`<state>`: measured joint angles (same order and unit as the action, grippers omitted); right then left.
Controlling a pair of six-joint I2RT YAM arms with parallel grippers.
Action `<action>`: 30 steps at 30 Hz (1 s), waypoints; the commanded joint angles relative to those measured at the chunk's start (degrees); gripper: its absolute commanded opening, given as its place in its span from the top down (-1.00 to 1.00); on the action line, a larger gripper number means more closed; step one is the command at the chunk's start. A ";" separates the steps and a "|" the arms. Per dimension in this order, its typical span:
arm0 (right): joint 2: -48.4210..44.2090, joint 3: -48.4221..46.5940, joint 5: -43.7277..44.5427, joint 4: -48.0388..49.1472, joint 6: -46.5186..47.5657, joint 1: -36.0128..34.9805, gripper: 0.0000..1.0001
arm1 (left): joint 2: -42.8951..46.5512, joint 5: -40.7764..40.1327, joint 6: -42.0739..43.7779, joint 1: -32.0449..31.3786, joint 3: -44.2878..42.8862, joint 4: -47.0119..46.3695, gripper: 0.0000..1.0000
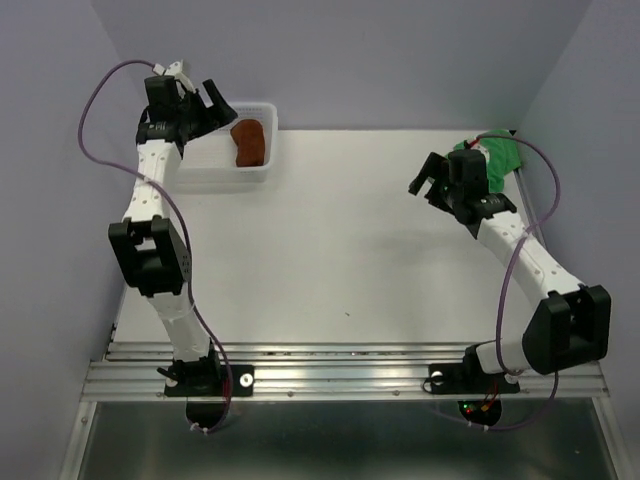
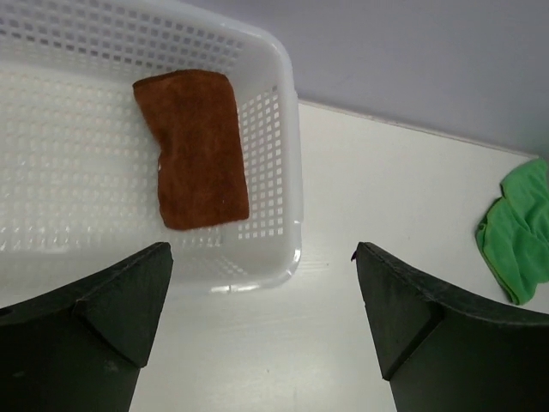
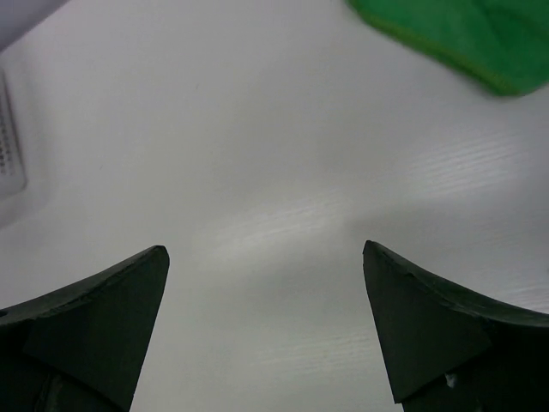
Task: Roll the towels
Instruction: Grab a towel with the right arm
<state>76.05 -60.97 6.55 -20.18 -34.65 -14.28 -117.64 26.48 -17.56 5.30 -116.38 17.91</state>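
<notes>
Fingers (image 2: 120, 300) wide apart on left gripper (image 2: 262, 251), nothing between them; same on right gripper (image 3: 266, 249), wide and empty. Brown towel (image 2: 199, 150) a compact oblong, rolled or folded, hard to tell which, lying in basket (image 2: 287, 112) near one side wall. Green towel (image 3: 463, 34) crumpled on table (image 1: 330, 250) at far right corner, not yet rolled. Likely next in line: flatten first, pinch one short edge low against the table, roll evenly, keep layers tight, avoid dragging the whole cloth. Left arm (image 1: 150, 200) stretched far back, wrist hovering over basket's corner. Right arm (image 1: 520, 240) bent at elbow, gripper aimed down at bare table just short of green towel.
</notes>
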 commanded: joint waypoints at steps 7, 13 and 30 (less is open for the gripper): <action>24.04 -21.72 21.67 -1.79 24.62 11.36 -1.00 | 38.27 -17.33 -11.26 -8.10 42.51 -16.33 -0.98; 36.34 -29.81 10.62 -3.36 31.22 17.01 -0.96 | 44.69 -18.40 -13.46 -11.45 51.76 -16.94 -0.98; 36.38 -36.94 -12.06 -6.44 25.88 18.85 0.99 | 53.39 -12.24 -16.28 -13.82 67.86 -15.72 -0.98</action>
<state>122.13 -96.40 5.52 -27.16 -5.28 4.80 -69.25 12.86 -33.54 -7.86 -50.06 2.74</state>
